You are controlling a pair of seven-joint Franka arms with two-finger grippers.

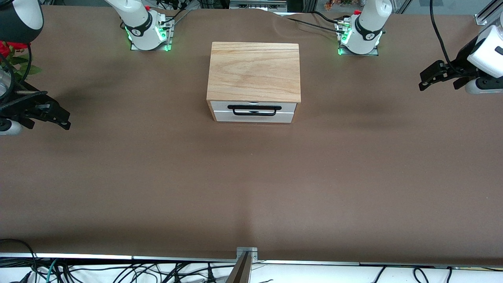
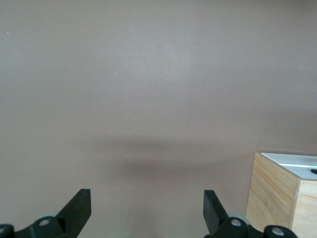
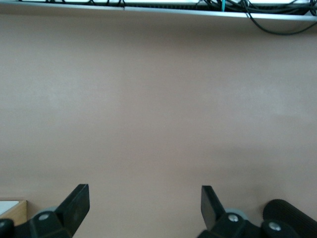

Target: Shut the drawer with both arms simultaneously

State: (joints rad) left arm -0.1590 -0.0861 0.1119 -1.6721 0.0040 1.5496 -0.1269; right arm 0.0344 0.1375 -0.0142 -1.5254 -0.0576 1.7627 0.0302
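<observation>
The light-oak box (image 1: pixel 254 71) stands mid-table between the arm bases. The drawer (image 1: pixel 253 112), white-fronted with a black bar handle (image 1: pixel 254 110), shows in the box's face toward the front camera; I cannot tell whether it sticks out. My left gripper (image 1: pixel 438 86) hangs open and empty over the left arm's end of the table. My right gripper (image 1: pixel 47 124) hangs open and empty over the right arm's end. The left wrist view shows open fingers (image 2: pixel 79 208) over bare cloth, with the box's side (image 2: pixel 275 196) and the drawer's white front (image 2: pixel 292 160). The right wrist view shows open fingers (image 3: pixel 77 201) and a box corner (image 3: pixel 19 212).
A brown cloth (image 1: pixel 251 188) covers the table. Red flowers (image 1: pixel 10 51) stand by the right arm's end. Cables (image 1: pixel 118 271) hang below the table's edge nearest the front camera, where a metal bracket (image 1: pixel 246 254) sits. That edge shows in the right wrist view (image 3: pixel 163 11).
</observation>
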